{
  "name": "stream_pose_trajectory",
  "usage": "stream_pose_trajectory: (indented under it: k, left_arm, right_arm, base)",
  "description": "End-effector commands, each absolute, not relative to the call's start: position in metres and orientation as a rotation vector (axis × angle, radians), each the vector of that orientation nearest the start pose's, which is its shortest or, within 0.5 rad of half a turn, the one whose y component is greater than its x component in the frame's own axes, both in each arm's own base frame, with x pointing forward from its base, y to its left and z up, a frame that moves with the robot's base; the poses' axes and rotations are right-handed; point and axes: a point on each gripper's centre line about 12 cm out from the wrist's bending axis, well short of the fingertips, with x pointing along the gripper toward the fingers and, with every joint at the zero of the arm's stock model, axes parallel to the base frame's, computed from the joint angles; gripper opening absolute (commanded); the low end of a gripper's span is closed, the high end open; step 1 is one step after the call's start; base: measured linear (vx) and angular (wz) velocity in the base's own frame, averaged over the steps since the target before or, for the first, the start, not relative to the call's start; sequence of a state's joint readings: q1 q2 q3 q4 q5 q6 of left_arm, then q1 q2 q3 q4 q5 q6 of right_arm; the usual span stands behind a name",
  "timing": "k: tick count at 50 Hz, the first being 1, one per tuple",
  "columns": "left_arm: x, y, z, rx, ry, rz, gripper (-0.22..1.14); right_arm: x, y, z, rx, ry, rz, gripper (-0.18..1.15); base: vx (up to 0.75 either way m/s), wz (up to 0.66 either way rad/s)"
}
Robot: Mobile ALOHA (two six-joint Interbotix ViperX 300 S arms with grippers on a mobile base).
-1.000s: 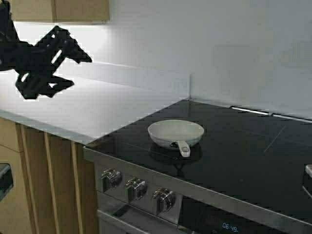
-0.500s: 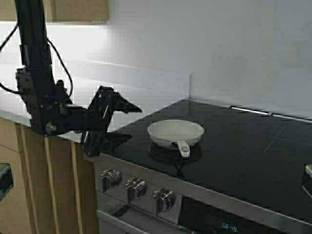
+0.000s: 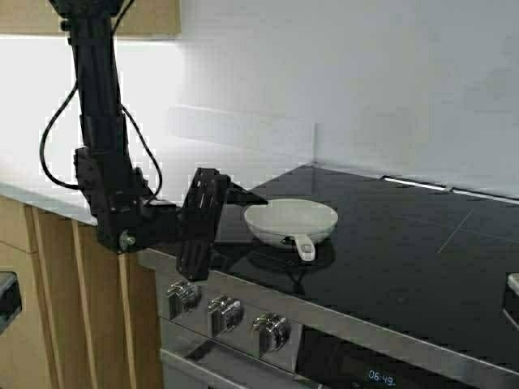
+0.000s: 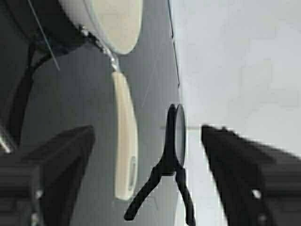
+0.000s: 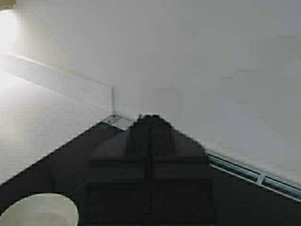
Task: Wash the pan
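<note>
The right gripper [image 3: 512,301] is outside the high view; in its wrist view its fingers [image 5: 150,160] are pressed together, holding nothing. The glossy black glass cooktop [image 3: 405,259] meets a white wall. The small cream round pan [image 3: 290,220] sits empty there. The left gripper [image 3: 235,207], spread wide and empty, hovers beside its rim.

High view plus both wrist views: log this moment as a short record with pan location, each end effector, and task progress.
pan: the pan sits upright on the black cooktop, handle toward the front edge
left end effector: left end effector open, beside the pan's left rim, not gripping it
right end effector: right end effector shut, held back from the wall, outside the high view
progress: pan not yet picked up; no sink in view
</note>
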State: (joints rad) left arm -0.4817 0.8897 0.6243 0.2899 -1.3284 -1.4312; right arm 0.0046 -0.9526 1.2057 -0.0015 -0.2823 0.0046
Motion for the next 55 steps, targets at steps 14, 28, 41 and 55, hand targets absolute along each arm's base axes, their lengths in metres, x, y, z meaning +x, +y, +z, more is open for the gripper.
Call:
stream_pose_trajectory:
  k: [14,28,41,55]
  left_arm:
    - [0.361,-0.256,-0.05,-1.216,0.733,-0.52,1.01]
    - [0.377,-0.278,-0.054,-1.254,0.755,-0.519,1.01]
    - [0.383,-0.292,-0.065,-1.283,0.777,-0.513,1.01]
    - [0.391,-0.3,-0.068,-1.279,0.778,-0.513,1.01]
  right_arm:
    - [0.2,0.001,0.282,-0.001,-0.035,0.005,0.05]
    - [0.2,0.001,0.282,-0.001,-0.035,0.005,0.05]
    - [0.2,0.001,0.28,0.0,-0.032,0.005,0.06]
    - [0.201,0.001,0.28,0.0,-0.028,0.005,0.05]
  base:
    - [0.0,0.0]
    - [0.0,0.0]
    - [0.0,0.0]
    - [0.0,0.0]
